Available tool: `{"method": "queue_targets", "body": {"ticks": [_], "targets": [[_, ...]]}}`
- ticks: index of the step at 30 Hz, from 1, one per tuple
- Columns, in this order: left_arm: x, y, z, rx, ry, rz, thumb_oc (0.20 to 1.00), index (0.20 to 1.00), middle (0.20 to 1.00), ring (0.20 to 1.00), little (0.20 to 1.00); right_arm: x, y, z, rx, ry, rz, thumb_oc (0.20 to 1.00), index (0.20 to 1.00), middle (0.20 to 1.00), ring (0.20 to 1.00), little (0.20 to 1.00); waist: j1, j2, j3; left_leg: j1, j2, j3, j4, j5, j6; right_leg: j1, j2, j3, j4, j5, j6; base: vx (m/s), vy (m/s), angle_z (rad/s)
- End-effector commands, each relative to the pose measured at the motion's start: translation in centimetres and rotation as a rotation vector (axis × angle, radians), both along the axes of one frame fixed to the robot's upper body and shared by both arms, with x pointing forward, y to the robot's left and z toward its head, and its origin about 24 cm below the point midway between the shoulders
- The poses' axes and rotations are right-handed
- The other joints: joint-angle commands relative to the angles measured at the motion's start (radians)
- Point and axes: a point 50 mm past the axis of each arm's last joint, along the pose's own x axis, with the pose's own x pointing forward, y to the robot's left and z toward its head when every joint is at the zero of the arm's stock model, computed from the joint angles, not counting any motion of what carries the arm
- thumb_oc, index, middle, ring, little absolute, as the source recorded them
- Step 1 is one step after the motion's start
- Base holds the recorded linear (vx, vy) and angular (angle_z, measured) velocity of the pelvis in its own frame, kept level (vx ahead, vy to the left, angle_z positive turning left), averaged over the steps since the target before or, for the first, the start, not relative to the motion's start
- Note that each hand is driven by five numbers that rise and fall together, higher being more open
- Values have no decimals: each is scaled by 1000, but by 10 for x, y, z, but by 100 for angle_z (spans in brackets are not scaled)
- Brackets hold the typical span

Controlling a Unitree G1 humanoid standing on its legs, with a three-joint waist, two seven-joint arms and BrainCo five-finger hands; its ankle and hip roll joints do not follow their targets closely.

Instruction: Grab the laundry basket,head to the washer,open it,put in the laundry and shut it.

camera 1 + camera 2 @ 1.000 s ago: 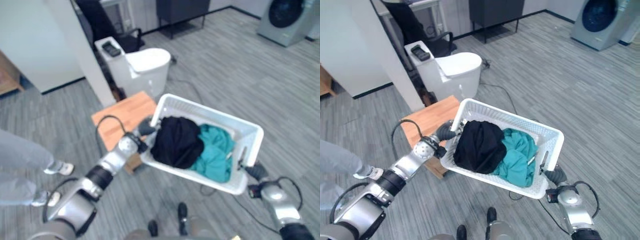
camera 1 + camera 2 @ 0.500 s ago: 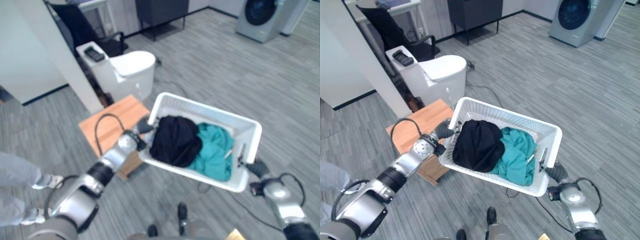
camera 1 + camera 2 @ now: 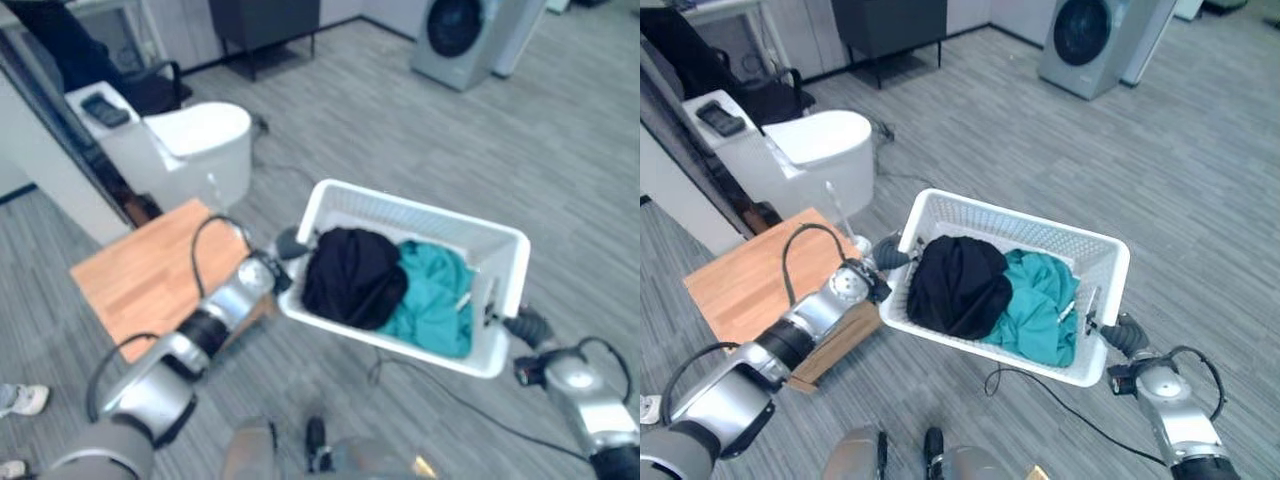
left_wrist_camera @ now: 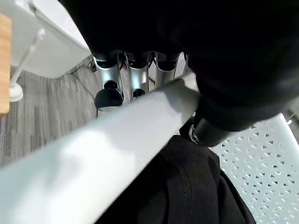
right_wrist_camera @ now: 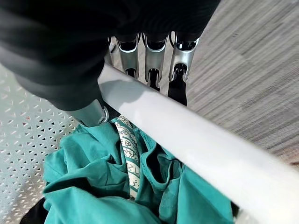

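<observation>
I hold a white laundry basket (image 3: 430,212) up off the floor between both hands. A black garment (image 3: 350,275) and a teal one (image 3: 430,295) lie inside it. My left hand (image 3: 288,243) is shut on the basket's left rim (image 4: 93,154), its fingers (image 4: 131,79) curled over the outside and its thumb inside by the black cloth. At the opposite end my right hand (image 3: 530,327) is shut on the rim (image 5: 187,140), with its fingers (image 5: 152,58) hooked round it above the teal cloth (image 5: 93,186). The grey washer (image 3: 455,35), its round door closed, stands far off across the floor.
A white toilet (image 3: 195,140) with a dark device (image 3: 103,108) on its tank stands at the left. A low wooden table (image 3: 140,270) sits under my left arm. A dark cabinet (image 3: 265,20) stands at the back. A person's shoe (image 3: 20,398) shows at the lower left.
The camera has turned: the washer, toilet and table have slid left in the view, and the person's legs have left it. Both hands keep the same hold on the basket.
</observation>
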Motion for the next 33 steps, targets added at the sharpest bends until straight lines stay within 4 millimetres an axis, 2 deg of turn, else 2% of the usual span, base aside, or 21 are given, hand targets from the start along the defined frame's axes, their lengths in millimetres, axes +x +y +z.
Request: {"method": "queue_targets", "body": {"ticks": [1, 4, 6, 7, 8, 10, 11, 12, 13, 15, 17, 18, 20, 21, 23, 25, 27, 28, 29, 30, 33], "targets": [[10, -45, 57, -57, -203, -178, 200, 200, 200, 200, 200, 29, 24, 77, 23, -346, 209, 200, 200, 200, 200, 200, 47, 30, -64, -7, 29, 39, -175, 161, -25, 169, -16, 51, 34, -86, 112, 324, -18, -81], [10, -34, 58, -54, -214, -154, 200, 200, 200, 200, 200, 31, 32, 65, 58, -323, 205, 200, 200, 200, 200, 200, 62, 30, -98, 46, 21, 81, -212, 143, 3, 211, -15, 67, 45, -109, 117, 410, 45, -61], [9, -25, 53, -42, -205, -132, 200, 200, 200, 200, 200, 32, 39, 56, 88, -304, 218, 200, 200, 200, 200, 200, 74, 11, -129, 88, -15, 90, -197, 96, 38, 221, -34, 72, 120, -72, 152, 383, 63, -40], [9, -24, 53, -42, -205, -131, 200, 200, 200, 200, 200, 32, 40, 56, 88, -305, 219, 200, 200, 200, 200, 200, 77, 13, -131, 87, -10, 92, -201, 101, 37, 216, -31, 76, 120, -67, 152, 407, 89, -35], [9, -14, 52, -37, -208, -111, 200, 200, 200, 200, 200, 35, 46, 52, 97, -292, 241, 200, 200, 200, 200, 200, 83, 6, -130, 147, -33, 107, -205, 54, 71, 162, -50, 67, 306, 59, 258, 325, 72, -61], [9, -7, 54, -40, -218, -94, 200, 200, 200, 200, 200, 42, 54, 53, 85, -297, 270, 200, 200, 200, 200, 200, 71, 29, -119, 196, -21, 113, -213, 34, 100, 77, -65, 59, 498, 185, 337, 382, 67, -79], [8, -4, 53, -48, -216, -81, 200, 200, 200, 200, 200, 45, 57, 53, 89, -299, 275, 200, 200, 200, 200, 200, 63, 48, -116, 226, -15, 109, -220, 21, 113, 43, -65, 48, 557, 200, 340, 341, 77, -10], [8, -2, 53, -57, -215, -71, 200, 200, 200, 200, 200, 48, 61, 54, 87, -306, 284, 200, 200, 200, 200, 200, 54, 72, -105, 260, 0, 102, -231, 15, 120, -18, -65, 35, 628, 195, 338, 343, 93, 32], [9, -1, 55, -65, -221, -64, 200, 200, 200, 200, 200, 51, 61, 54, 83, -311, 278, 200, 200, 200, 200, 200, 41, 78, -95, 295, -10, 92, -236, 1, 127, -74, -92, 28, 657, 155, 320, 360, 75, 11], [10, -4, 57, -80, -223, -65, 200, 200, 200, 200, 200, 55, 59, 52, 84, -313, 250, 200, 200, 200, 200, 200, 2, 98, -83, 342, -19, 44, -237, -18, 118, -171, -86, 49, 589, 102, 259, 379, -6, 19], [11, -6, 57, -80, -222, -67, 200, 200, 200, 200, 200, 56, 57, 51, 84, -307, 235, 200, 200, 200, 200, 200, -19, 98, -82, 365, -26, 25, -234, -36, 113, -190, -79, 68, 531, 73, 243, 331, -77, 55], [13, -6, 55, -80, -214, -53, 200, 200, 200, 200, 200, 58, 57, 53, 88, -313, 234, 200, 200, 200, 200, 200, -39, 95, -90, 393, -31, 13, -230, -68, 99, -221, -105, 98, 390, 44, 229, 411, -128, 60], [15, -9, 50, -81, -203, -34, 200, 200, 200, 200, 200, 63, 58, 56, 87, -319, 244, 200, 200, 200, 200, 200, -64, 102, -91, 447, -27, -13, -241, -111, 79, -270, -156, 109, 230, 70, 243, 434, -133, 67], [15, -9, 50, -82, -204, -34, 200, 200, 200, 200, 200, 63, 58, 56, 86, -319, 244, 200, 200, 200, 200, 200, -67, 107, -90, 450, -23, -16, -243, -114, 79, -263, -154, 105, 223, 71, 244, 348, -106, 49], [17, -4, 43, -61, -189, -3, 200, 200, 200, 200, 200, 65, 61, 56, 83, -309, 255, 200, 200, 200, 200, 200, -83, 105, -105, 559, -11, -22, -265, -172, 56, -255, -213, 34, 78, 132, 267, 679, -262, 47], [14, -4, 36, -67, -167, -9, 200, 200, 200, 200, 200, 65, 62, 53, 94, -299, 264, 200, 200, 200, 200, 200, -83, 107, -133, 584, 11, -20, -253, -149, 36, -229, -189, 32, 87, 158, 256, 577, -251, 31], [11, -2, 30, -69, -149, -12, 200, 200, 200, 200, 200, 63, 62, 52, 109, -296, 262, 200, 200, 200, 200, 200, -85, 117, -152, 568, 58, -10, -177, -80, 4, -196, -155, 15, 93, 146, 232, 394, -268, -1], [10, 0, 27, -68, -139, -11, 200, 200, 200, 200, 200, 63, 62, 53, 119, -301, 262, 200, 200, 200, 200, 200, -83, 121, -153, 531, 96, -1, -48, -11, -19, -163, -135, -6, 91, 129, 213, 229, -223, -29], [10, 0, 27, -67, -139, -11, 200, 200, 200, 200, 200, 63, 62, 53, 120, -302, 262, 200, 200, 200, 200, 200, -86, 118, -157, 522, 93, -5, -46, -6, -20, -166, -139, -8, 86, 135, 212, 210, -272, -27], [10, 0, 29, -70, -138, -13, 200, 200, 200, 200, 200, 63, 61, 55, 127, -312, 258, 200, 200, 200, 200, 200, -79, 103, -151, 479, 119, 11, 75, 69, -27, -135, -137, -13, 80, 119, 192, 136, -265, -12], [11, -7, 38, -101, -159, -26, 200, 200, 200, 200, 200, 58, 55, 58, 142, -337, 216, 200, 200, 200, 200, 200, -51, 56, -114, 304, 193, 58, 384, 134, -12, -31, -108, -36, 46, 75, 114, 282, -399, 9]]}}
